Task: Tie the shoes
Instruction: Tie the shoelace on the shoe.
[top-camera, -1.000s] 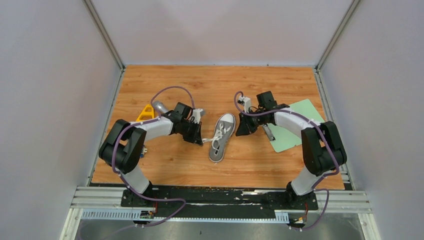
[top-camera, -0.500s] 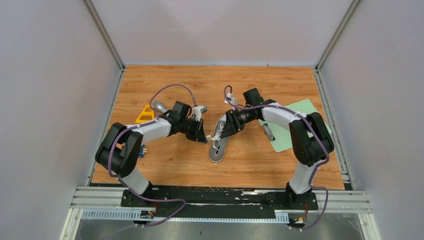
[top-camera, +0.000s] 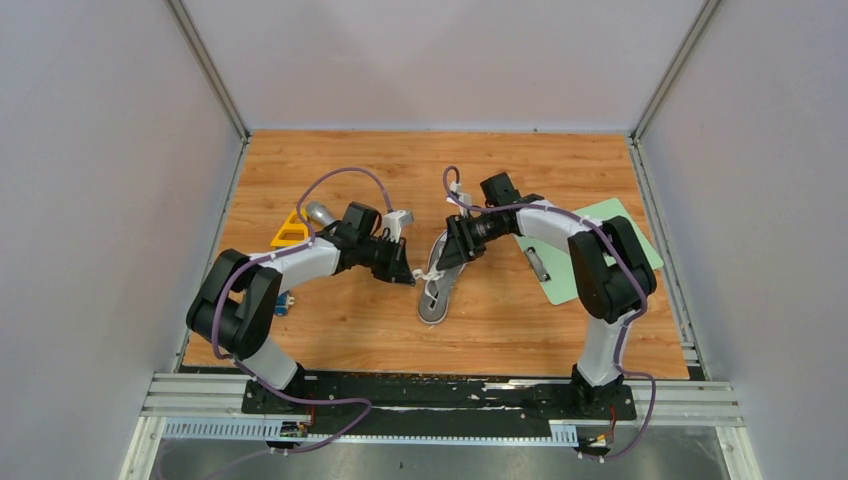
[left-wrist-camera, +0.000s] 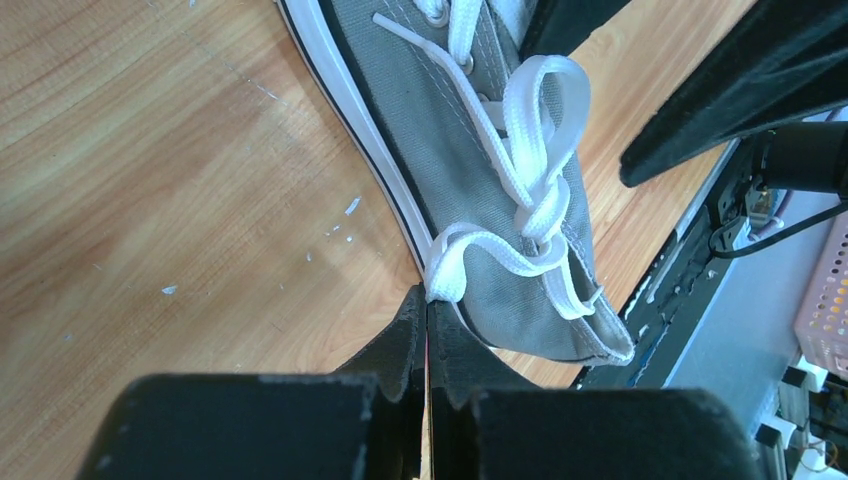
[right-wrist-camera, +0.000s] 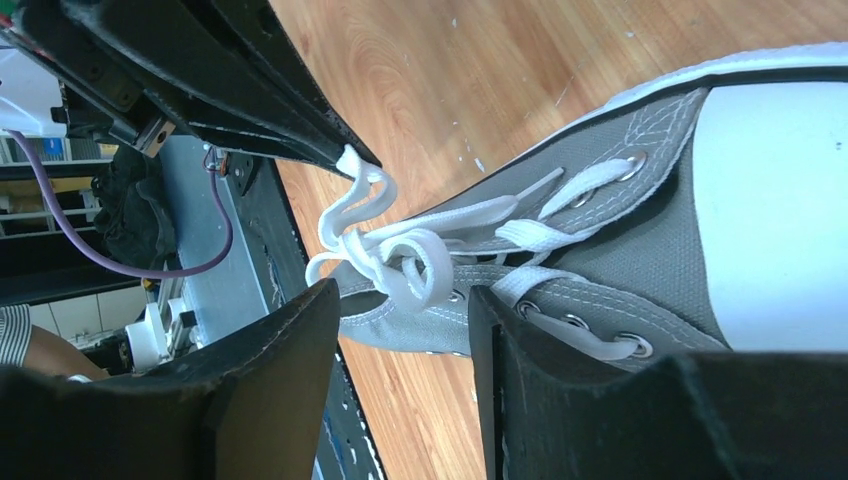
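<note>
The left hand (left-wrist-camera: 427, 312) is pinched tight on a loop of the flat white laces (left-wrist-camera: 530, 170). The right hand (right-wrist-camera: 402, 300) gapes wide astride the knot (right-wrist-camera: 405, 262), gripping nothing. The grey canvas shoe (top-camera: 436, 298), white rubber-soled, lies mid-worktop (top-camera: 330, 160) on scuffed wood-grain between pale grey walls (top-camera: 100, 150).

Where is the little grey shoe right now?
In the top view, the grey shoe lies centrally on the wooden table, between the left tool and right tool.

Overhead: fixed high at the near edge, covering the whole table (top-camera: 400, 160). Wrist views: close-up, facing each other across the sneaker (left-wrist-camera: 400, 110) all three share.
</note>
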